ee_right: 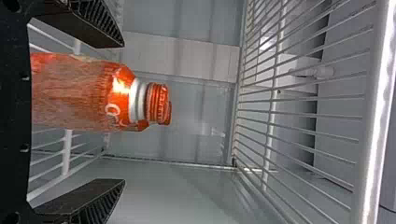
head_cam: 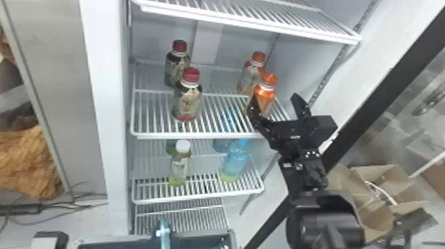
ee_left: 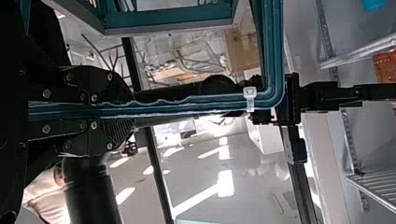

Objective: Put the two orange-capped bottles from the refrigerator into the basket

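Orange, two caps of it, and zero out of two in the basket (ee_left: 168, 28), by the look of things. Front bottle (head_cam: 266, 92) upright on the shelf (head_cam: 198, 135), between the spread fingers (ee_right: 81, 23) of the right hand (head_cam: 274, 96): open, straddling, not squeezing. Rear bottle (head_cam: 250, 79) just behind, also orange-capped, also upright and untouched. First approach nearly done, then; still to do, surely, the grip, the lift-out and the drop, plus the same run all over again for number two.

Round the views now. From the head: both orange caps at once, front and rear, with red-capped bottles (head_cam: 187, 102) across the same shelf. Good for the order of play, poor for the gap around the front bottle. Over to the right wrist for that: plenty of room towards one finger, very little towards the other, and cap and neck out past the fingertips. And from the left wrist, the other half of the job: teal handle (ee_left: 187, 106) of the basket firmly clamped in the left hand (ee_left: 133, 109), closed around it.
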Controlling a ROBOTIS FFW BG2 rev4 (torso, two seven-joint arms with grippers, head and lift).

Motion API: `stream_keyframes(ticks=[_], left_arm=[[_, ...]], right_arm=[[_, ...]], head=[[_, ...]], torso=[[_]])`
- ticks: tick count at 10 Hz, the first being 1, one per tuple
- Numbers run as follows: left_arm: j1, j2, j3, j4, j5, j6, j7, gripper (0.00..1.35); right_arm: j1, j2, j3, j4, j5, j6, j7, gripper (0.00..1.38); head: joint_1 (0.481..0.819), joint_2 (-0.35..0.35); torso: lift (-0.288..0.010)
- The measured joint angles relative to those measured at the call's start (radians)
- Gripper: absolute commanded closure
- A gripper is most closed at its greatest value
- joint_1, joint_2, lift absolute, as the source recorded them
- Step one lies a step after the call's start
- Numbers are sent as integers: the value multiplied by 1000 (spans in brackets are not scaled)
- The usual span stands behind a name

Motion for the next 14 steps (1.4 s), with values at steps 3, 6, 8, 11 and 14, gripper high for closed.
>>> stream_keyframes(ticks=[3, 6, 8, 11, 14], left_arm=[[1, 2, -2, 2, 3, -2, 0, 1196], [2, 2, -2, 2, 4, -5, 0, 1196], [4, 2, -1, 2, 8, -7, 0, 1196], [3, 2, -2, 2, 10, -10, 0, 1196], [2, 0, 0, 2, 10, -13, 0, 1197]], right_arm=[[-60, -3, 7, 68, -12, 8, 0, 251], [-91, -12, 40, 99, -27, 53, 0, 970], [-89, -12, 50, 98, -47, 58, 1, 970], [-18, -12, 52, -40, -76, 55, 13, 960], [196, -13, 43, -389, -184, 167, 67, 960]], head=[[695, -350], [695, -350], [695, -350], [695, -350], [695, -350]], torso=[[-40], [-40], [-40], [-40], [-40]])
